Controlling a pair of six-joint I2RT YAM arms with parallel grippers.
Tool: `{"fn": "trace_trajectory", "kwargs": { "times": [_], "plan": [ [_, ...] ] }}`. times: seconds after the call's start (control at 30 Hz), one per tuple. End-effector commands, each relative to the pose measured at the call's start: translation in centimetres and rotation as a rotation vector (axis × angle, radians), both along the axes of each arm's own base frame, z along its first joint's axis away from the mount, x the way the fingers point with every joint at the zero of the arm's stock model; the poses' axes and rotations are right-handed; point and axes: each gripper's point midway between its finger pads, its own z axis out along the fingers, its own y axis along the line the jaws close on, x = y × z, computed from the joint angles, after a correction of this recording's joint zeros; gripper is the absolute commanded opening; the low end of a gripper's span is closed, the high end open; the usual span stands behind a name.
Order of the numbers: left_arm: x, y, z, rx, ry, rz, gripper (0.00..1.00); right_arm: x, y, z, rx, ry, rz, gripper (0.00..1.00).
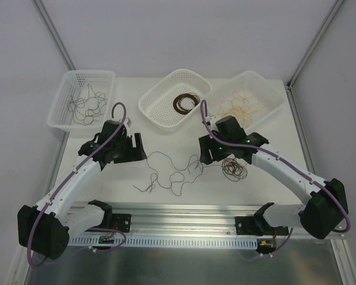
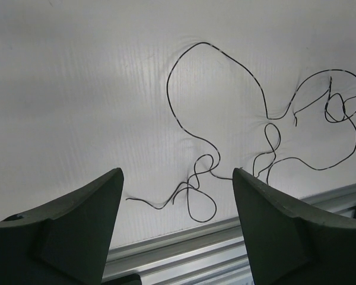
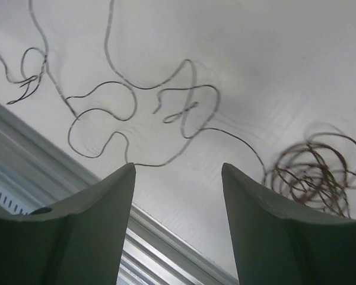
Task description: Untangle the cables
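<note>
Cables (image 1: 172, 169): do our jaws have hold of any?

No. Our left gripper (image 2: 176, 178) has its jaws spread wide with nothing between them. Our right gripper (image 3: 178, 169) is just the same. Both hang over the table (image 1: 166, 135).

What do we see below the left one?

A black wire (image 2: 168, 89), lying loose on the table in open loops with a few small twists. It sprawls between our two grippers, a little to the near side of them.

And below the right one?

The right end of that black wire, and just right of it a brown coil (image 3: 314, 172), a tight bunch of rings flat on the table. One black strand runs up to the coil's edge. We cannot tell whether the two are hooked together.

And farther out?

Three white baskets stand in a row along the far side. The left basket (image 1: 90, 72) holds thin black strands (image 1: 86, 107). The middle basket (image 1: 154, 95) holds a dark coil (image 1: 186, 102), neatly wound. The right basket (image 1: 273, 95) holds tan loops (image 1: 243, 105), spread loosely over its floor.
</note>
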Motion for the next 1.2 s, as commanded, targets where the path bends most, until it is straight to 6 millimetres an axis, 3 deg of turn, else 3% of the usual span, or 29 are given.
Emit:
{"fn": "trace_trajectory", "kwargs": {
  "times": [0.0,0.27,0.43,0.87,0.97,1.17],
  "plan": [
    [-0.3,-1.3,-0.8,-0.096,0.057,0.037,0.75,-1.2,6.1,1.7,0.108,-0.03,0.218,0.64],
    [-0.8,-1.8,-3.3,-0.136,0.134,0.089,0.74,-3.6,12.8,-2.9,0.122,0.11,0.253,0.56],
    [-0.1,-2.2,-4.3,-0.15,0.148,0.119,0.71,-4.7,16.3,-4.0,0.183,0.18,0.174,0.56],
    [2.0,-4.5,-7.5,-0.118,0.22,0.117,0.62,-4.8,18.6,-8.8,0.162,0.26,0.1,0.49],
    [2.4,-4.8,-8.2,-0.096,0.23,0.119,0.59,-5.1,18.2,-9.7,0.142,0.265,0.1,0.42],
    [2.6,-4.9,-9.8,-0.065,0.256,0.134,0.42,-5.2,17.0,-10.0,0.115,0.243,0.095,0.16]
  ]
}}
